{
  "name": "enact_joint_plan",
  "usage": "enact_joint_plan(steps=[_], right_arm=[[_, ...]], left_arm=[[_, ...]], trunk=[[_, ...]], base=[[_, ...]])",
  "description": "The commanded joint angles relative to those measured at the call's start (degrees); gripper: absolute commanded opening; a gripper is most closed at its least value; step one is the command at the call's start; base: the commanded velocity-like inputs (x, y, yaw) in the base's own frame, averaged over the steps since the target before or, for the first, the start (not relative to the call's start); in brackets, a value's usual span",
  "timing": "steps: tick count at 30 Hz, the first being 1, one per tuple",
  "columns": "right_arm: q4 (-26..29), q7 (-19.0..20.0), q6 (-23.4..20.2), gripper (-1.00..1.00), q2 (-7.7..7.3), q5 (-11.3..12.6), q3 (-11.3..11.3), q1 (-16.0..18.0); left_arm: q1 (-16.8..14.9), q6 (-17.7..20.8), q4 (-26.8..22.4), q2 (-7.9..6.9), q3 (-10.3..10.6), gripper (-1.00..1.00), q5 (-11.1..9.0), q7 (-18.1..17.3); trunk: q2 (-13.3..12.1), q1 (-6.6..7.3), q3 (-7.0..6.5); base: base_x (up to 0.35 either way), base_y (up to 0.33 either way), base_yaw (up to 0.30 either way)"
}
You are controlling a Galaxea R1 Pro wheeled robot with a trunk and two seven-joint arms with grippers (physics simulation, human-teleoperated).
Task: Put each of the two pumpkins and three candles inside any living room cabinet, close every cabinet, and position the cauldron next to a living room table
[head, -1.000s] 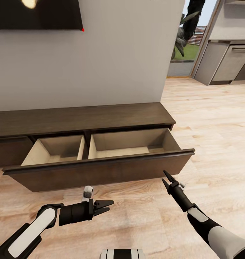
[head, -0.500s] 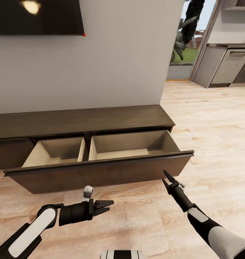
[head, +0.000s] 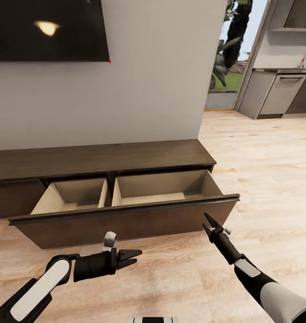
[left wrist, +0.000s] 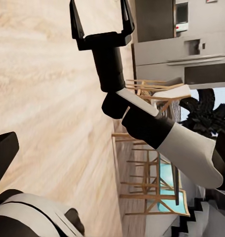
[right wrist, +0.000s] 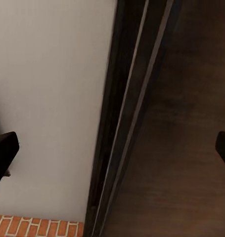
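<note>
Right gripper (head: 207, 225): fingers spread wide, nothing held, poised just in front of the cabinet (head: 103, 158) drawer's right end. Left gripper (head: 134, 257): wide open, empty, low over the floor (head: 260, 170) in front of the drawer.

Cabinet against the wall (head: 153, 76); wide drawer (head: 126, 215) pulled out, both tan compartments bare. No pumpkins or candles at the cabinet.

Risk, as I judge it: the open drawer front juts toward the robot; any drive or arm swing could clip it, nudging it shut or jamming a finger.

Light wood floor; dark screen (head: 47, 29) above the cabinet; kitchen units (head: 278, 92) well beyond its right end.
</note>
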State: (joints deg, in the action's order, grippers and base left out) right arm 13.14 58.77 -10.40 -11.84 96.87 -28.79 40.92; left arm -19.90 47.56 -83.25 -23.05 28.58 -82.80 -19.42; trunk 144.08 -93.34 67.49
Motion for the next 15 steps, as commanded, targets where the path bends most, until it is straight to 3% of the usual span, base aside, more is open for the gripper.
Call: enact_joint_plan(steps=[1, 15], right_arm=[[0.0, 0.2, -0.6, 1.0, -0.03, 0.6, -0.3, 0.0], [-0.7, -0.5, -0.2, 1.0, 0.12, 0.7, -0.3, 0.0]], left_arm=[[0.0, 0.1, 0.0, -0.04, 0.1, 1.0, 0.0, -0.2], [0.0, 0.1, 0.4, -0.06, -0.4, 1.0, -0.1, -0.2]], trunk=[[0.0, 0.03, -0.18], [-0.2, 0.4, -3.29]], base=[[0.0, 0.0, 0.0], [0.0, 0.0, 0.0]])
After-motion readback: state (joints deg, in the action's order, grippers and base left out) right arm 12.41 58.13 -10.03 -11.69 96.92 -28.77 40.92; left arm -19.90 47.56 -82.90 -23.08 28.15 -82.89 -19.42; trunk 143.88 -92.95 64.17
